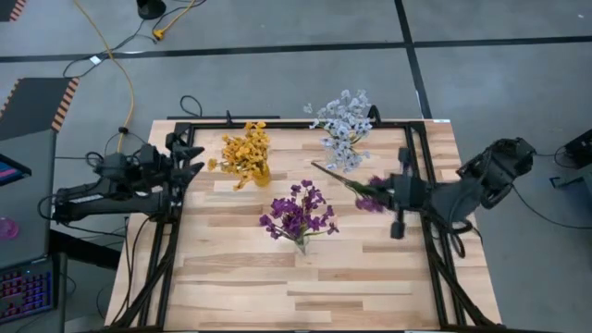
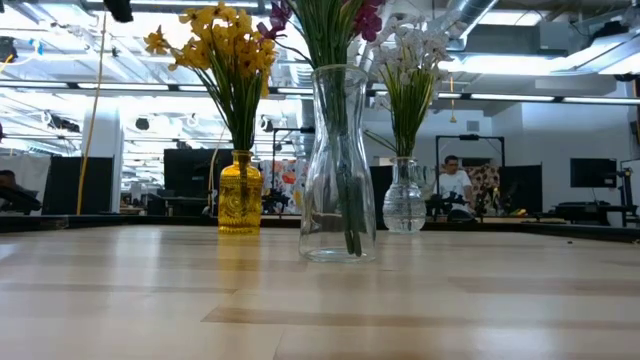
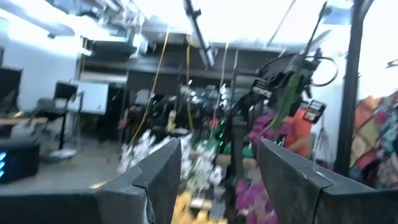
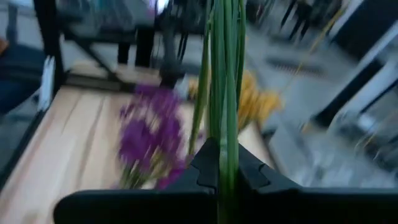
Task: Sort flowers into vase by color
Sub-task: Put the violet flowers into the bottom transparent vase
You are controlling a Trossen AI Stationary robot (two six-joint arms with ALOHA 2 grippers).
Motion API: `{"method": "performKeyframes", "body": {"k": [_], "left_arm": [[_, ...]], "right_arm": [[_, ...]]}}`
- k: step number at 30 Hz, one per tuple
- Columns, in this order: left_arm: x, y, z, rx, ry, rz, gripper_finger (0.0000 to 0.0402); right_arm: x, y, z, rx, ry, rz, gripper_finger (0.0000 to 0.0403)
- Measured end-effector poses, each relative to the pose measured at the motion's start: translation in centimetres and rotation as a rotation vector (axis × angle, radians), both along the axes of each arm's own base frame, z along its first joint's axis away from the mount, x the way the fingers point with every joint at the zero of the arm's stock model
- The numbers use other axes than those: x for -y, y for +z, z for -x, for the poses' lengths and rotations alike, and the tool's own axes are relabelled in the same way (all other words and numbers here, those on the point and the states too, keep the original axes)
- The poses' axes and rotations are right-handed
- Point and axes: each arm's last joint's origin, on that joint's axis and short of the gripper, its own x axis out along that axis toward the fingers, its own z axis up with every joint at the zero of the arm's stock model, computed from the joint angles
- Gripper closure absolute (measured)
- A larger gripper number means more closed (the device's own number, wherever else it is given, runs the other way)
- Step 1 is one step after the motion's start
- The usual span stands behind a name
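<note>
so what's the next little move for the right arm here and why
Probably carry it left toward the clear vase. The right claw is shut on a purple flower, stem pinched between its fingers, held right of the table's middle. The purple bunch sits in that vase, while the yellow and white bunches fill the others. The left claw waits open at the left edge.

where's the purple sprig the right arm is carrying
In the high view the purple sprig is held in the right claw at the table's right side, between the white-blue bunch and the purple bunch.
</note>
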Motion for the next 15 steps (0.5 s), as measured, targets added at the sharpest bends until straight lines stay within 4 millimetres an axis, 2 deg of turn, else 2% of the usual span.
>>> {"method": "performKeyframes", "body": {"k": [4, 8, 15], "left_arm": [[0.0, 0.7, -0.7, 0.058, -0.038, -0.026, 0.0203], [-0.1, 0.9, -2.0, 0.068, -0.072, 0.008, 0.0203], [-0.2, 2.3, -4.3, 0.046, -0.214, 0.236, 0.0203]], "right_arm": [[0.3, 1.4, -2.0, 0.108, 0.010, 0.132, 0.0363], [0.6, 1.7, -3.9, 0.113, 0.017, 0.317, 0.0363], [-0.1, -1.1, -8.3, -0.114, 0.097, 0.722, 0.0362]]}}
